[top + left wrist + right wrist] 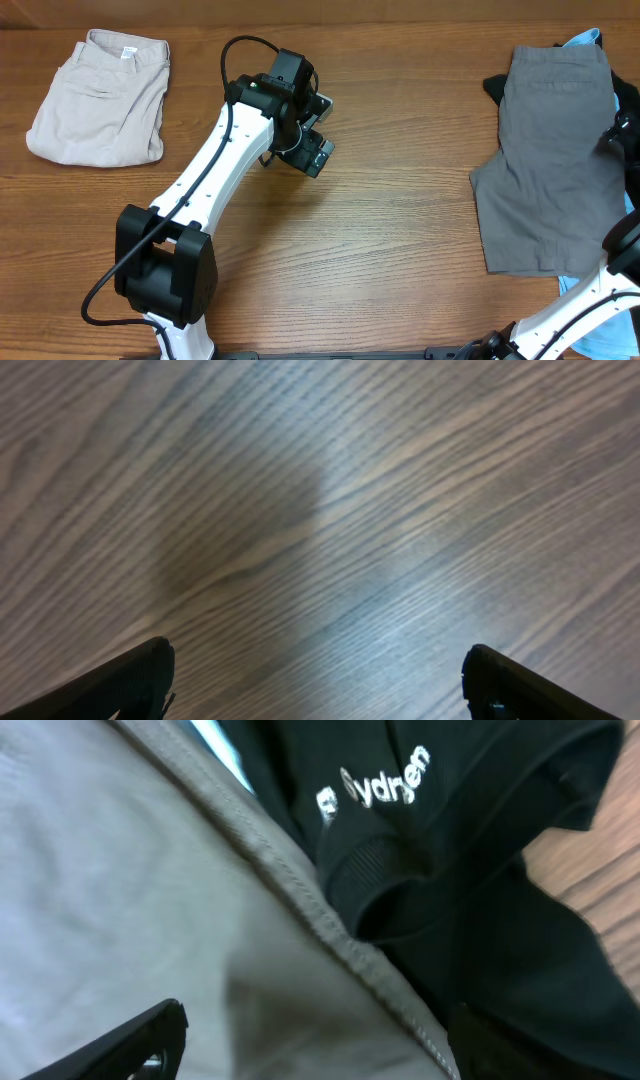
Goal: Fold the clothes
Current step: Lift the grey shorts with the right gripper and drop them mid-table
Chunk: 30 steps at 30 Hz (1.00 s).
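Pickup of the next garment looks to be the step: the right hand [318, 1020], fingers spread wide and gripping nothing, hovers directly over an edge of the dark grey shorts [548, 160], with a black garment [450, 850] just beside. Next it must drop and pinch that edge alone. The left hand [318, 665], equally wide and empty, hangs over bare wood-grain desk [320, 480]; beige shorts [100, 100] lie folded well beyond it.

A brown wood-grain table [400, 230] is filling the overhead view, its grain running left to right. Soft light is glancing off it in the left wrist view, where a dim shadow [240, 530] is lying.
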### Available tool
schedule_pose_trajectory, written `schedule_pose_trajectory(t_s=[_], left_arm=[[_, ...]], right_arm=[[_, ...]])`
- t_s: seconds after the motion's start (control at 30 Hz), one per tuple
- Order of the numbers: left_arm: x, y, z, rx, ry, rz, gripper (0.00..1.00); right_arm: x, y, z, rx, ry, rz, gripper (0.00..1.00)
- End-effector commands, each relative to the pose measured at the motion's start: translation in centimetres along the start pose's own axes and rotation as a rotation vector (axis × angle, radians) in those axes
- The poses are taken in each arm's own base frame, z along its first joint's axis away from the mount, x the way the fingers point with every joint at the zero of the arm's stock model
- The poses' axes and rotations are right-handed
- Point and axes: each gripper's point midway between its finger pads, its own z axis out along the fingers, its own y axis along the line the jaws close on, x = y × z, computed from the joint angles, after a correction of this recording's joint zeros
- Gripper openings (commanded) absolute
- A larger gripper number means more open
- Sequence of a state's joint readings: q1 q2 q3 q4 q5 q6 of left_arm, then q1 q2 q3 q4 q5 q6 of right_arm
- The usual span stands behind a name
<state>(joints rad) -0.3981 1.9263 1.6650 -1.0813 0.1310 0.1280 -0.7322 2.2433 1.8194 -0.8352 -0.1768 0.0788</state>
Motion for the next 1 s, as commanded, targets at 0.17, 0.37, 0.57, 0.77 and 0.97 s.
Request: schedule_pose_trajectory(t_s=[0.17,0.37,0.57,0.77,0.97], left_arm=[[-1.1,1.0,-1.6,-0.068,-0.054,-0.017,0.95],[-1.1,1.0,-1.6,-0.071,-0.054,-0.016,0.94],[-1.4,1.1,-1.6,-0.073,-0.067,-0.015,0.95],[-1.7,1.1,-1.6,-0.074,-0.077,-0.013,0.97],[-1.6,1.1,-1.6,-0.073,-0.075,-0.010,0.98]], right_arm=[[0.5,-1.0,2.3,0.024,0.028,0.006,0.55],[0.0,-0.8,1.4,0.022,0.009,0.017,0.30],[-2.7,0.8,-4.2,0.007,-0.080,0.014,0.33],[-2.4,1.1,-5.5,0.007,-0.074,0.016,0.28],[-1.8,0.7,-4.0,0.009,-0.065,0.018,0.37]])
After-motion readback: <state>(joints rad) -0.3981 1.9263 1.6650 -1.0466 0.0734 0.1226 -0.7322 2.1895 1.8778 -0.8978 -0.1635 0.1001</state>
